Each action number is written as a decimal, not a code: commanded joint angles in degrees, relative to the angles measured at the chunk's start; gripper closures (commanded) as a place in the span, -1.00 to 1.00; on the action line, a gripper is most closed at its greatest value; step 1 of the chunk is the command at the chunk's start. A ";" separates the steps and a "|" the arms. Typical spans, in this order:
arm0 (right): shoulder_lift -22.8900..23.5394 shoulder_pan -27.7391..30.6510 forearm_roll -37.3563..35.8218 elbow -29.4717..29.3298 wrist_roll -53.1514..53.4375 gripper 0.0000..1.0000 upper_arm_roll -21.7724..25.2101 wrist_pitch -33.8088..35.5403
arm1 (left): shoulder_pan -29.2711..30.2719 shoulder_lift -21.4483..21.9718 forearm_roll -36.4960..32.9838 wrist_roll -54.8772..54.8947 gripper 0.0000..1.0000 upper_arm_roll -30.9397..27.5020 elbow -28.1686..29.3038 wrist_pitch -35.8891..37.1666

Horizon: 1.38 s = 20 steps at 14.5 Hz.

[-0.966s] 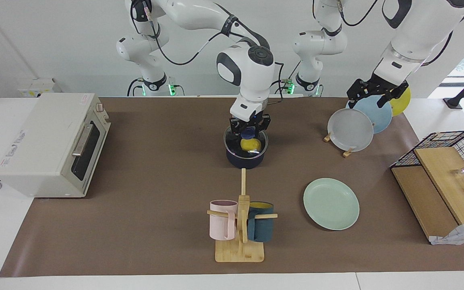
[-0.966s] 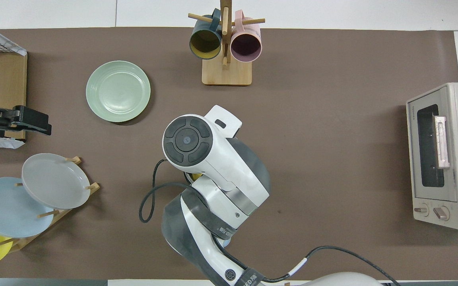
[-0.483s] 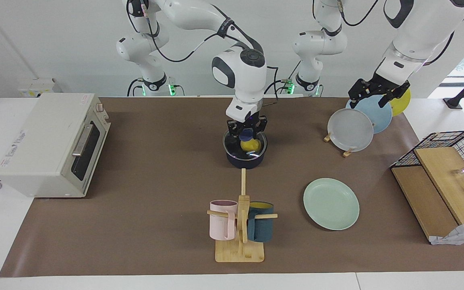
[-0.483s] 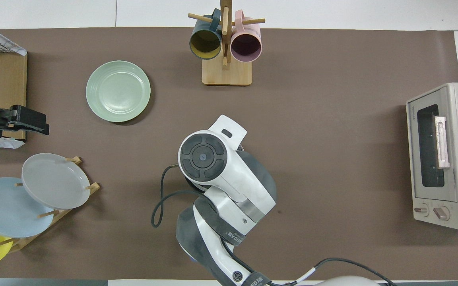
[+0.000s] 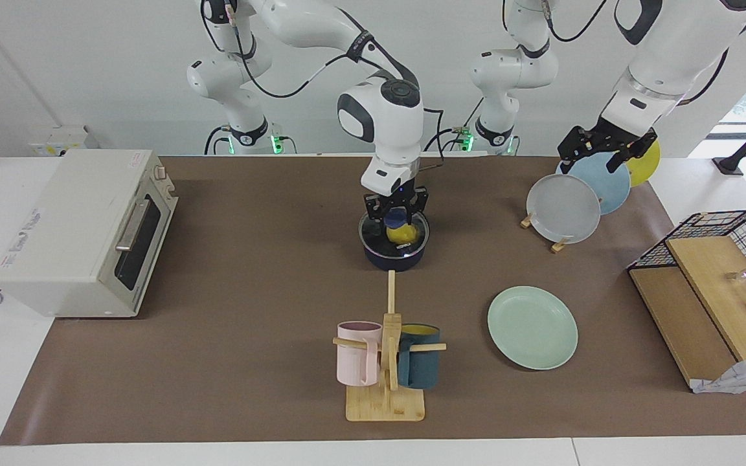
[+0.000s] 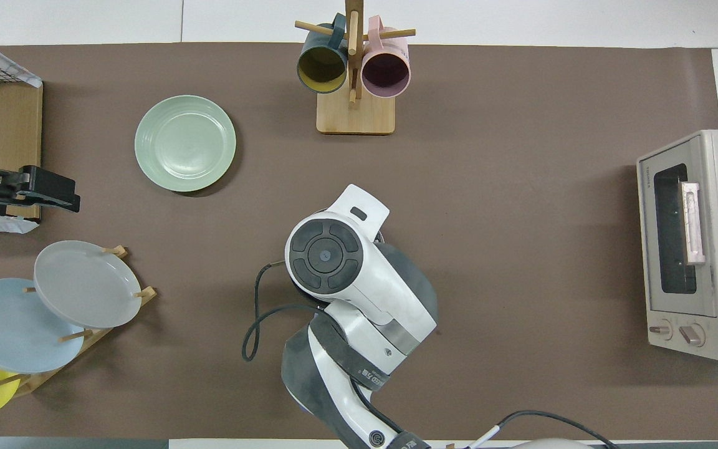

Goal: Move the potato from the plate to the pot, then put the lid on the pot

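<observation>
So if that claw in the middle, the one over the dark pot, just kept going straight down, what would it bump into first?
The right gripper points straight down and is shut on the blue knob of the round clear glass lid. Going on, the lid would probably press onto the small dark navy saucepan, over the bright yellow toy potato inside.

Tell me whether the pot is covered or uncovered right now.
Covered, as far as the facing view shows: the lid rests on the pot, the potato visible through it, the right gripper shut on its knob.

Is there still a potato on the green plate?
No, the plate lies bare, and the potato sits in the pot under the lid that the right gripper holds.
</observation>
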State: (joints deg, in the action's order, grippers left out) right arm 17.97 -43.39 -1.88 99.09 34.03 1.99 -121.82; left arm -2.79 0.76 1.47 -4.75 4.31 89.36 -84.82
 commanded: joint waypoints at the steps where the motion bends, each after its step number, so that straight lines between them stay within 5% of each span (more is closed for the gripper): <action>1: -1.09 0.32 -0.32 2.33 0.68 1.00 -0.32 -0.35 | 0.33 0.82 0.64 0.70 -1.00 0.18 0.29 0.27; 9: -0.83 0.32 0.12 0.31 3.14 1.00 -0.49 3.52 | 0.33 0.99 0.64 0.18 -1.00 0.09 0.72 0.54; 20: -0.65 0.23 0.74 0.75 3.50 1.00 -0.58 0.19 | 0.94 0.99 0.55 0.18 -1.00 -0.17 0.72 0.54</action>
State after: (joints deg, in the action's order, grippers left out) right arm 17.65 -43.40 -1.52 99.06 36.28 1.82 -119.83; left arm -2.51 0.77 1.47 -4.75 3.93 89.37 -84.82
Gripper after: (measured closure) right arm 0.348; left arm 0.000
